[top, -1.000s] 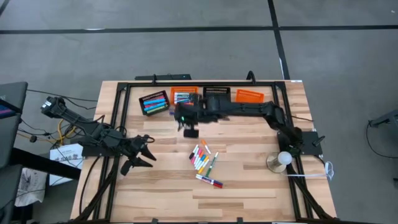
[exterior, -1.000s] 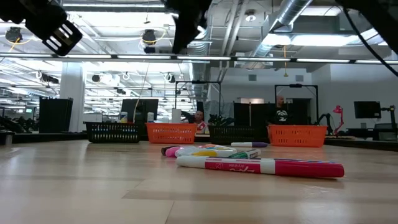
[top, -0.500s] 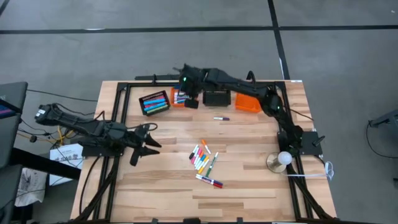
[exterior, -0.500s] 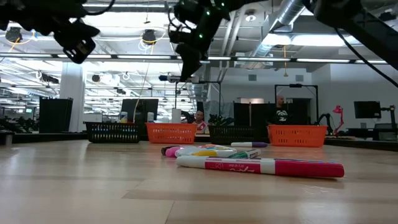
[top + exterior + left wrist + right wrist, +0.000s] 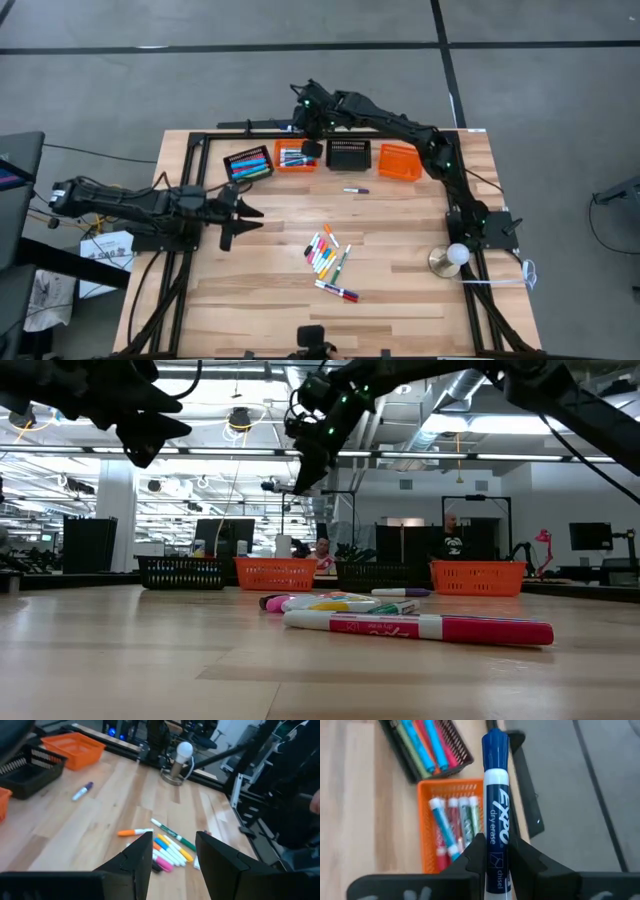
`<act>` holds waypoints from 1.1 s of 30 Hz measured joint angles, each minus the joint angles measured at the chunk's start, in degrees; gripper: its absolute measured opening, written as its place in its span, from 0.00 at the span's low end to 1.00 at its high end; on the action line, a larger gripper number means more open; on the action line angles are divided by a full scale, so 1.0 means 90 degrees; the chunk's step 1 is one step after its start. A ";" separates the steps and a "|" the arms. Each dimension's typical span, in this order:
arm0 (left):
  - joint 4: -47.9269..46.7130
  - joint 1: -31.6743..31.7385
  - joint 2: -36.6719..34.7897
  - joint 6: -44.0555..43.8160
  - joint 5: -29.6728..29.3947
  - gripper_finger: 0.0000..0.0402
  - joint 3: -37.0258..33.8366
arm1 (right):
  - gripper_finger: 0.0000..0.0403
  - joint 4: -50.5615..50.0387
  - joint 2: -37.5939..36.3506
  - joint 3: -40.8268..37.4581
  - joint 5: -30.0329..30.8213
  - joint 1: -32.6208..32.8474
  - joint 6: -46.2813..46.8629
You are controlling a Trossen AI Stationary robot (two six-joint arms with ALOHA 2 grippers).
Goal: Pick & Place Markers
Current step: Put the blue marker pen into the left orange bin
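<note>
Here, the blue-capped marker (image 5: 495,805) is sitting clamped in the right gripper (image 5: 311,147), hovering over the orange basket (image 5: 296,157) at the counter's (image 5: 260,290) twelve o'clock.
The left gripper (image 5: 236,212) is hanging released toward nine o'clock, with the loose markers (image 5: 327,256) lying mid-counter.

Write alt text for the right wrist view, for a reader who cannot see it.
The right gripper is clamped on a blue-capped white dry-erase marker that stands out past its dark fingers. Beyond it on the wooden table sit an orange mesh basket and a black mesh basket, each holding several markers.
</note>
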 joint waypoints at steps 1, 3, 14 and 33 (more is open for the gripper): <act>0.0018 0.0045 -0.0002 0.0023 0.0002 0.37 0.0000 | 0.12 -0.0063 0.0054 -0.0014 -0.0001 -0.0012 -0.0018; 0.0043 0.0117 -0.0002 0.0026 0.0001 0.37 0.0000 | 0.12 -0.0053 0.0264 -0.0022 -0.0012 -0.0039 -0.0138; 0.0104 0.0179 0.0011 0.0009 0.0053 0.37 -0.0002 | 0.12 0.0427 0.1123 -0.0022 -0.0296 -0.0080 -0.0193; 0.0150 0.0179 0.0012 0.0008 0.0053 0.37 -0.0002 | 0.13 0.0341 0.1361 0.0002 -0.0724 -0.0104 0.0012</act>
